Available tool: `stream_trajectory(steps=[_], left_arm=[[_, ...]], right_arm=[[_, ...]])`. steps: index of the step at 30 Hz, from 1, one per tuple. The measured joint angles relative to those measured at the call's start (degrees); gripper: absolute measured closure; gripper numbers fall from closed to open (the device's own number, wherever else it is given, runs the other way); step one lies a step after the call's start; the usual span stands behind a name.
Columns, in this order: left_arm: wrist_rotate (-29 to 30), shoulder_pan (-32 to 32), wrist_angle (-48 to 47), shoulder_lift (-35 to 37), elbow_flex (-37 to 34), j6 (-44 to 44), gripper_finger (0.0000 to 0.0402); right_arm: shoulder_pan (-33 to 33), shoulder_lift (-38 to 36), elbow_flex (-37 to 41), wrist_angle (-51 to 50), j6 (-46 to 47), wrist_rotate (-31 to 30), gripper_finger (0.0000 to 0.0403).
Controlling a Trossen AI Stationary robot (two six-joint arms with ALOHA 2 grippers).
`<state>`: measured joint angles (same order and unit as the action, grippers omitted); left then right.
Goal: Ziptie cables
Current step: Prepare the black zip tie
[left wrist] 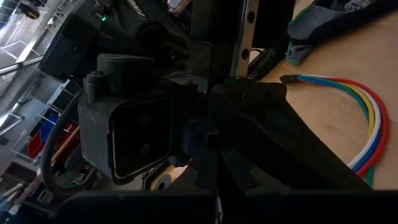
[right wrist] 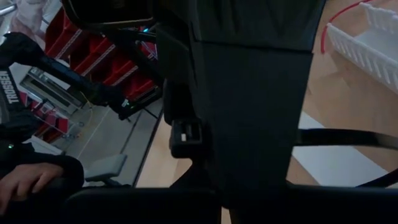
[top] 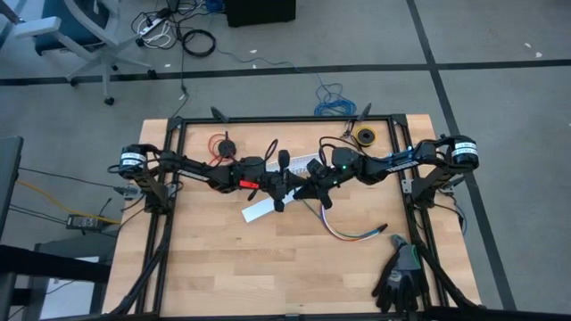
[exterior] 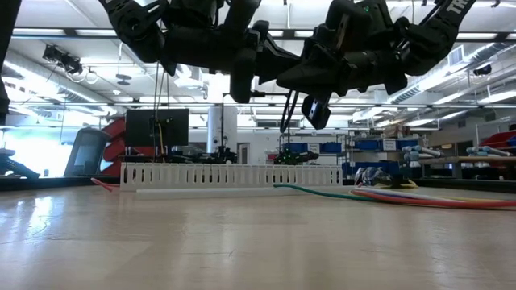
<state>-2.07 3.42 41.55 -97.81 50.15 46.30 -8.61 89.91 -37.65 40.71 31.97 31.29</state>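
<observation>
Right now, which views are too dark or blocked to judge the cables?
Both wrist views: dark arm hardware fills the middle, close and soft. Low view: arms silhouetted against bright ceiling lights, table glossy. High view: evenly lit, the cables plain.

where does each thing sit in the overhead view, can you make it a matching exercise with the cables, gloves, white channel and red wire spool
Things:
1 cables
2 gloves
3 white channel
4 red wire spool

Places on the table, as the high view shows it:
a near the top edge, left of centre
b bottom right corner
c about the middle
d between the channel and the gloves

Pairs: 1-d, 2-b, 3-c, 4-a
</observation>
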Motion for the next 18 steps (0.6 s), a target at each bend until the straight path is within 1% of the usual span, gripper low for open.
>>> stream_trajectory(steps=[16,18], left_arm=[[1.17,0.22,2.55,-0.01,-0.02,0.69,0.0396],[1.03,0.04,1.96,-0.01,-0.02,2.59,0.0396]], right_arm=[[1.97,-0.04,-0.02,-0.24,1.08,0.92,0.0403],[1.87,-0.04,-0.02,0.29,1.45,0.84,0.0403]])
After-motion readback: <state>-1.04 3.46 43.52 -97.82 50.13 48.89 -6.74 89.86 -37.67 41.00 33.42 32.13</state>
